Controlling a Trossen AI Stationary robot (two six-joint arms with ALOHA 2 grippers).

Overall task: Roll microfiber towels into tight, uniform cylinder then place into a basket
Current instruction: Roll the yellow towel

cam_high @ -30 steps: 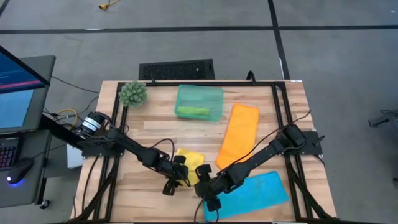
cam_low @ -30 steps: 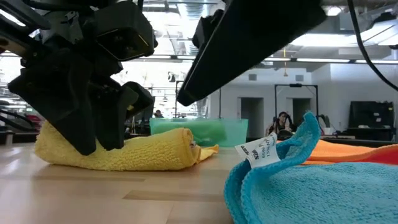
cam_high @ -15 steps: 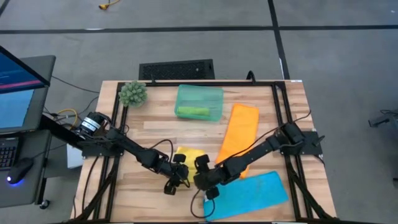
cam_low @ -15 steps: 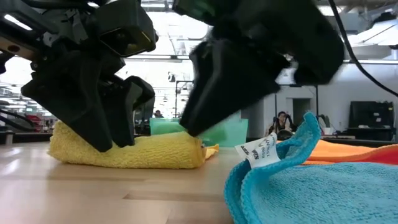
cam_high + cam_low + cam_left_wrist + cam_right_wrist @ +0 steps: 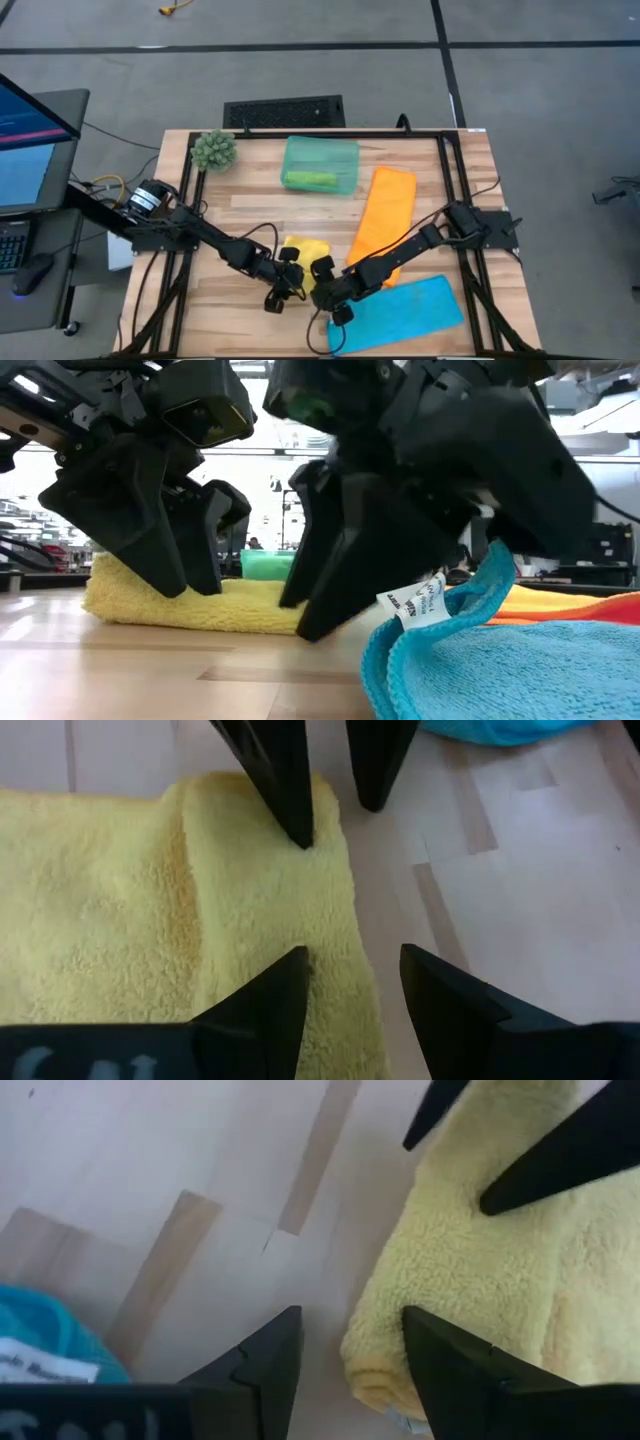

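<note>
Towels number four: yellow (image 5: pixel 303 252), orange (image 5: pixel 383 212), blue (image 5: pixel 405 310), green (image 5: pixel 309 180).

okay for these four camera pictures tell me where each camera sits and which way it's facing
High view: overhead, straight down; both arms, basket.
Low view: tabletop height, level; both end effectors over yellow towel, blue towel nearest.
Left wrist view: on left arm; left end effector straddles the yellow towel's edge.
Right wrist view: on right arm; right end effector.
All four share the yellow towel.

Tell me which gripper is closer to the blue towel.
Right. The right gripper sits between the yellow towel and the blue towel's near edge; the left gripper is farther off, at the yellow towel's other side.
</note>
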